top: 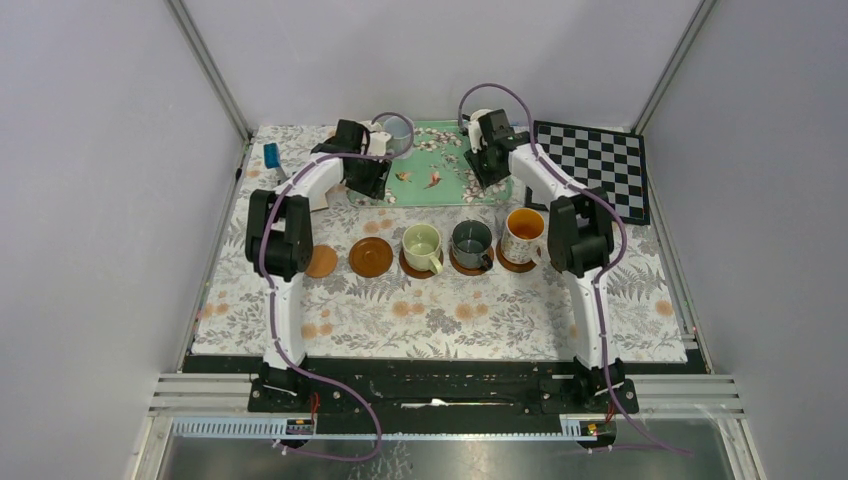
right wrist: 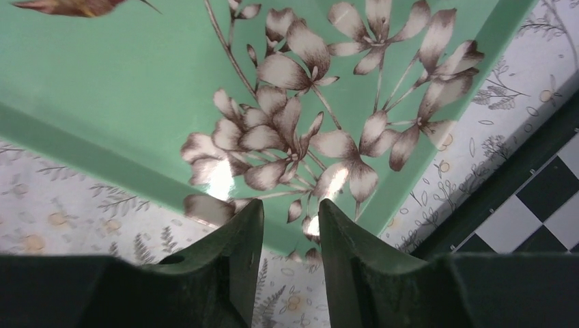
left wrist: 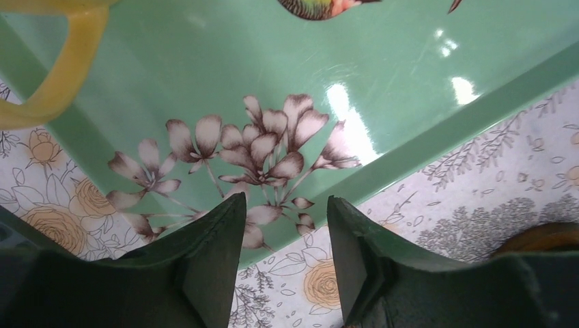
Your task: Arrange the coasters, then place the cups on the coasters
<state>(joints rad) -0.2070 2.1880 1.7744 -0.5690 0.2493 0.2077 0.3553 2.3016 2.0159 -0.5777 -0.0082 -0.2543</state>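
Note:
Two bare brown coasters [top: 321, 261] [top: 371, 257] lie in a row with three cups on coasters: pale green [top: 422, 247], dark [top: 471, 243], and floral with orange inside [top: 523, 236]. A pale blue cup [top: 393, 133] stands at the back left of the green floral tray [top: 435, 190]. My left gripper [left wrist: 287, 205] hangs over the tray's front left corner, open and empty, and a yellow cup handle [left wrist: 61, 75] shows beyond it. Over the tray's [right wrist: 102, 82] right front corner my right gripper [right wrist: 290, 208] is open with a narrow, empty gap.
A black-and-white checkerboard [top: 598, 160] lies right of the tray and shows in the right wrist view [right wrist: 546, 212]. A small blue object [top: 271, 155] sits at the back left. A floral cloth [top: 450, 320] covers the table. Metal frame posts rise at the back corners.

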